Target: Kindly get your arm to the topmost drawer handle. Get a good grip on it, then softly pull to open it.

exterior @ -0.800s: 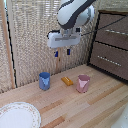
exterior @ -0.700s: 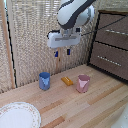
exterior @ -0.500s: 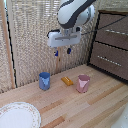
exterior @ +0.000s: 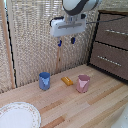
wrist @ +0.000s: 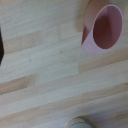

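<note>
Glossy arm (exterior: 79,7), wooden table (exterior: 95,105)

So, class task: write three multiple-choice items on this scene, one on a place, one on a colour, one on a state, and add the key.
1. Where does the gripper hang?
A. above the wooden table, clear of the drawers
B. on the top drawer handle
C. inside the pink cup

2. What colour is the cup nearest the plate?
A. green
B. blue
C. red

3. How does the top drawer stand?
A. pulled out
B. removed
C. shut

Key: 1 A, the fingers hang in the air, off to the exterior view's left of the drawers. 2 B, it shows blue. 3 C, its front sits level with the drawer below.
</note>
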